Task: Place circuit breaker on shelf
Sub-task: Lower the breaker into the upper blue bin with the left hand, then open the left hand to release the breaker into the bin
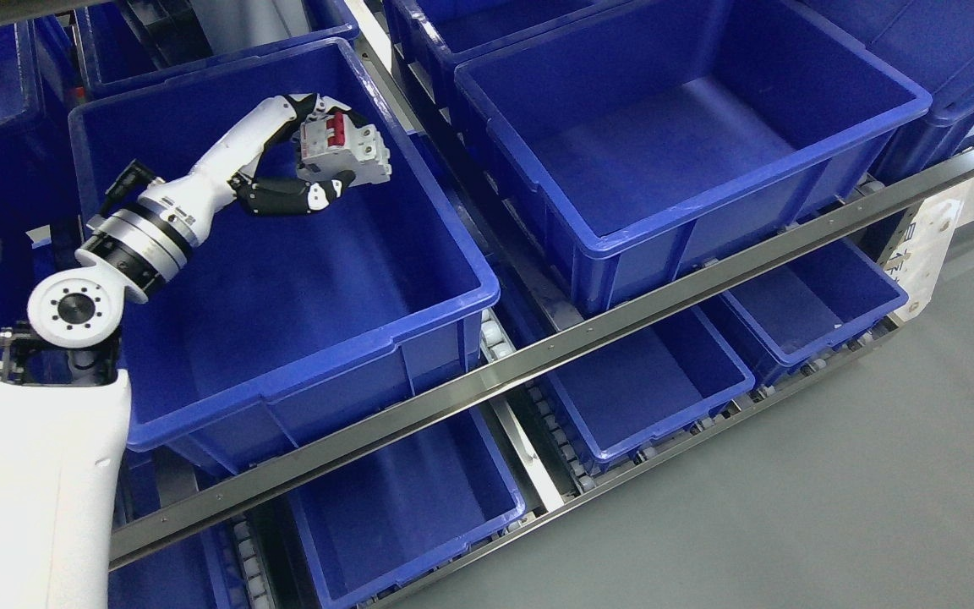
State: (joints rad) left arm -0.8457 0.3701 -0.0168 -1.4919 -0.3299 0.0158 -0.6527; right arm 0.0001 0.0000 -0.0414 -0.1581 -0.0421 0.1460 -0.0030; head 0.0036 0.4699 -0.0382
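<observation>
My left arm rises from the lower left and reaches over the big blue bin on the upper shelf level. Its hand is shut on a white circuit breaker with red switches. The breaker hangs in the air above the far right part of that bin's inside, pinched between the upper fingers and the dark thumb below. The bin's floor beneath it shows nothing else. My right arm does not show.
A second large blue bin stands to the right on the same level. Smaller blue bins sit on the lower level. A metal shelf rail runs diagonally across the front. Grey floor lies at the lower right.
</observation>
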